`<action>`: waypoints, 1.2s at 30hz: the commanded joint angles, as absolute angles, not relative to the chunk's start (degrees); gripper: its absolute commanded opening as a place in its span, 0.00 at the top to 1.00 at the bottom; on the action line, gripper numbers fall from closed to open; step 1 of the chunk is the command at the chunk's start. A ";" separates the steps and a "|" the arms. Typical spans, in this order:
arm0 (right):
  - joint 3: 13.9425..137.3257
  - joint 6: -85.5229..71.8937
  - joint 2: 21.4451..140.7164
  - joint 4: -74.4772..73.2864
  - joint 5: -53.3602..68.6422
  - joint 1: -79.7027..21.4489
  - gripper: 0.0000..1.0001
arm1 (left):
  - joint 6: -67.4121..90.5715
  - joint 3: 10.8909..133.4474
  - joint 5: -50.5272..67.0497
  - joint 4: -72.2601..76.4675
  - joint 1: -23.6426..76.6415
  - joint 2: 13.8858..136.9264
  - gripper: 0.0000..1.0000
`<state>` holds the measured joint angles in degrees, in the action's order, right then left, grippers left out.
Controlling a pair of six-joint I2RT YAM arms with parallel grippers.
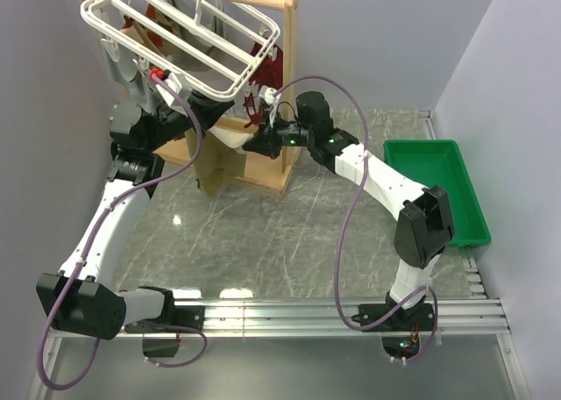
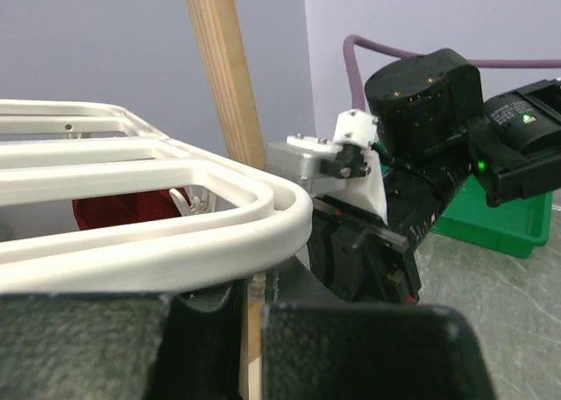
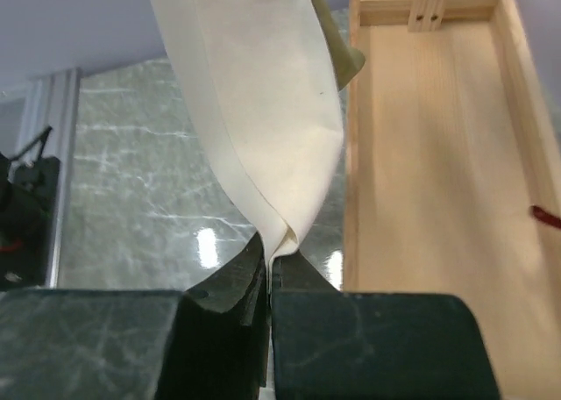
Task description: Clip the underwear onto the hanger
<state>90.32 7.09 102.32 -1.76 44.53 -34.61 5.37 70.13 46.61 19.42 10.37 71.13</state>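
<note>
**A:** Right wrist view, bottom centre: the right gripper (image 3: 272, 273) has its jaws closed on a folded edge of the underwear (image 3: 263, 110). The pale tan cloth runs up to the top of the frame. The marble surface (image 3: 131, 172) is on the left and the wooden stand (image 3: 438, 181) base on the right.

**B:** Left?

**A:** The left gripper (image 2: 254, 321) is at the bottom of its view, jaws all but closed, thin slit only. The corner of the white hanger (image 2: 175, 233) sits just above them. Can't tell if they pinch a clip, that part's hidden.

**B:** Step as I read it: get the held edge into a clip.

**A:** Agreed. I'd raise the fold to that hanger corner, feed the edge in flat rather than bunched, and release only once the clip bites. The hanger hangs free, so side loads should be light or it swings. Behind the rail, left of centre, a clip-like white piece (image 2: 191, 205) shows against the dark red garment (image 2: 123, 214).

**B:** Any text?

**A:** There's a label (image 2: 513, 117) on the far arm's housing, upper right, too small to read. The green bin (image 2: 491, 229) behind it shows no marking. No brands legible.
</note>
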 commanded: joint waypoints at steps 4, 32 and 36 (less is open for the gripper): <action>88.87 -3.60 98.62 -2.02 41.57 -37.96 1.00 | 8.61 72.95 44.05 9.33 11.25 72.33 0.99; 85.07 5.81 87.89 3.16 35.87 -37.71 0.29 | 12.13 70.93 44.03 6.85 11.25 70.31 0.99; 89.20 1.15 89.99 7.82 31.39 -37.53 0.32 | 12.66 70.84 42.19 6.07 11.25 69.70 0.96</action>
<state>83.99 2.85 90.96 1.65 35.51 -37.98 10.81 72.10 41.30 12.49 11.07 70.13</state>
